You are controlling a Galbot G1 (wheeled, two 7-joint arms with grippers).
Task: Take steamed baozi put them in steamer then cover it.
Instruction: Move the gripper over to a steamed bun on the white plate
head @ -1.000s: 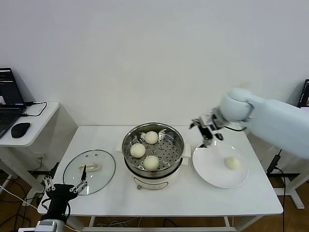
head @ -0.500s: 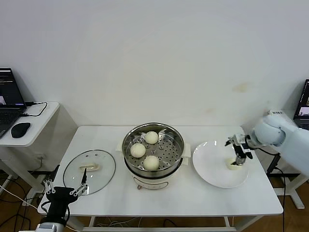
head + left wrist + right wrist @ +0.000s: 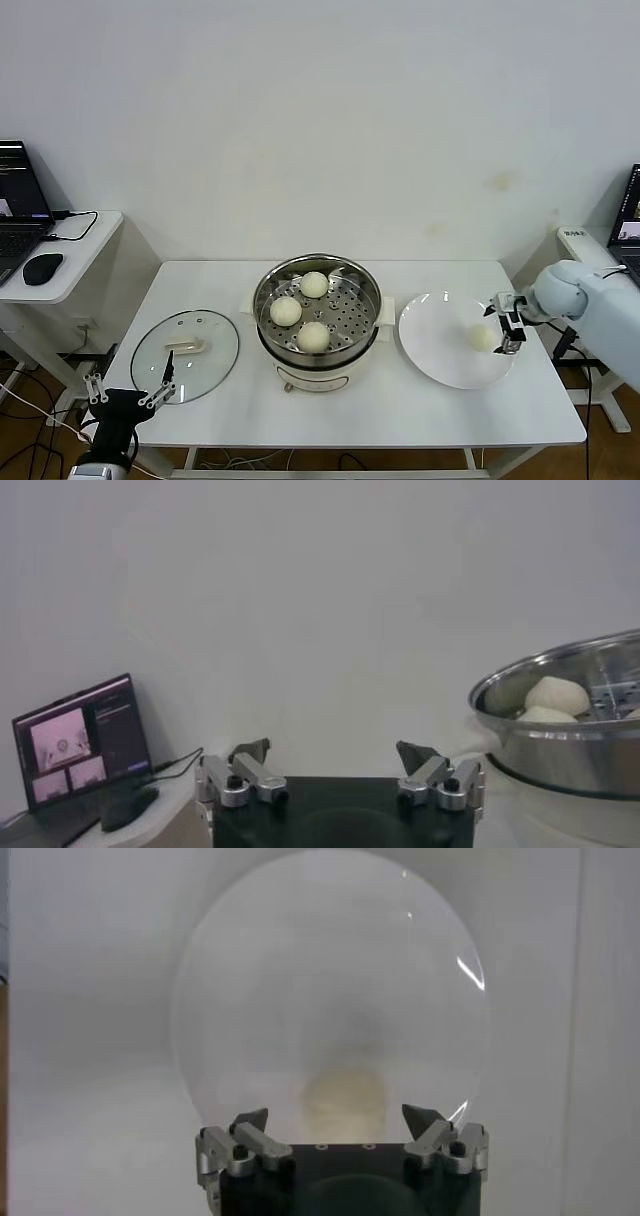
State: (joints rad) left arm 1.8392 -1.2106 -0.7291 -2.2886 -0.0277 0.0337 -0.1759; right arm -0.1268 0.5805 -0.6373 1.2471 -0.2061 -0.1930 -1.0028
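**Last bun lined up on the plate**

Swinging out from beside the steamer (image 3: pixel 318 315), the right gripper (image 3: pixel 508 322) now sits at the plate's (image 3: pixel 430 340) outer edge, jaws spread, facing the remaining baozi (image 3: pixel 481 337). Three buns already sit in the steamer; the cover (image 3: pixel 185 346) lies left, near the idle, open left gripper (image 3: pixel 128 393). Next, I'd say: advance, close around the bun.

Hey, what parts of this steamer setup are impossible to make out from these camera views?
- Right wrist view: the last cream-white bun on the round white plate is blurred, partly hidden by the right gripper.
- Left wrist view: the round shiny steel steamer is cut off by the picture edge.
- Head view: the left gripper sits at the bottom edge, with its arm cut off.
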